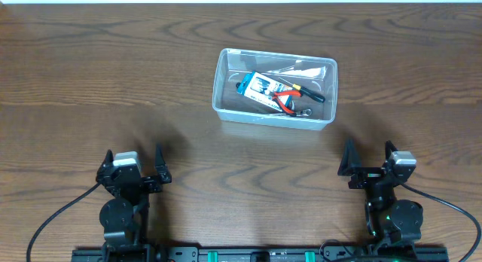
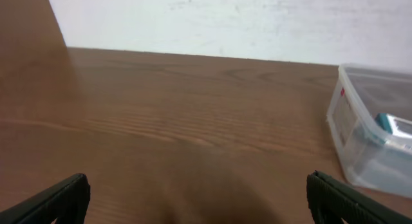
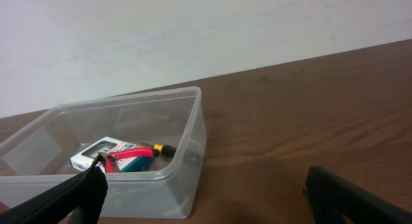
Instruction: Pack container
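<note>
The clear plastic container [image 1: 224, 87] stands on the table beyond both arms, nearer the right one. Inside it lie a blue and white packet [image 1: 258, 86], red-handled pliers [image 1: 288, 101] and a screwdriver with a yellow and black handle [image 1: 309, 93]. My left gripper [image 1: 133, 166] is open and empty near the front edge, well left of the container. My right gripper [image 1: 369, 159] is open and empty near the front edge, below the container's right end. The right wrist view shows the container [image 3: 187, 140] with the packet [image 3: 103, 150] and pliers [image 3: 132, 152] inside. The left wrist view shows its corner [image 2: 351, 130] at the right.
The brown wooden table [image 1: 98, 74] runs to a white wall [image 3: 193, 31] at the back. Black cables [image 1: 53, 220] trail from both wrists near the front edge.
</note>
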{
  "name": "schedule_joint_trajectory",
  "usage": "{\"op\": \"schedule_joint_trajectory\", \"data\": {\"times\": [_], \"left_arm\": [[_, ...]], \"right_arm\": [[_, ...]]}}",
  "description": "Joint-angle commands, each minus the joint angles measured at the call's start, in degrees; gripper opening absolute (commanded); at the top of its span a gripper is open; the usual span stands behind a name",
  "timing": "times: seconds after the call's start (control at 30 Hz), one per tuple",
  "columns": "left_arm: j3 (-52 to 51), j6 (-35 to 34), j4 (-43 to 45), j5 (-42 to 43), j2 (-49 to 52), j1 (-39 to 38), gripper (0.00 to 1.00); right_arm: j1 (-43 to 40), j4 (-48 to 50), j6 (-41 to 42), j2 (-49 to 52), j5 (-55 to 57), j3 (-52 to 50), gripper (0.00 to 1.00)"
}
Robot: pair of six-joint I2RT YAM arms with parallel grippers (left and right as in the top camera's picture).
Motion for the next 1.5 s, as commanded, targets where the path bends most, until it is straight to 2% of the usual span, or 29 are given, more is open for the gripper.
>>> {"op": "schedule_joint_trajectory", "data": {"times": [0.0,0.37,1.47], "left_arm": [[-1.0,3.3,-1.8,-0.1,-0.5,-0.2,0.98],[-1.0,3.3,-1.9,-0.1,-0.5,-3.5,0.98],[-1.0,3.3,-1.9,0.0,-0.3,-3.5,0.98]], "right_arm": [[-0.4,-0.2,-0.4,-0.6,0.6,-0.1,0.99],[-0.4,-0.2,-0.4,-0.6,0.6,-0.1,0.99],[-0.4,-0.2,-0.4,-0.6,0.6,-0.1,0.99]]}}
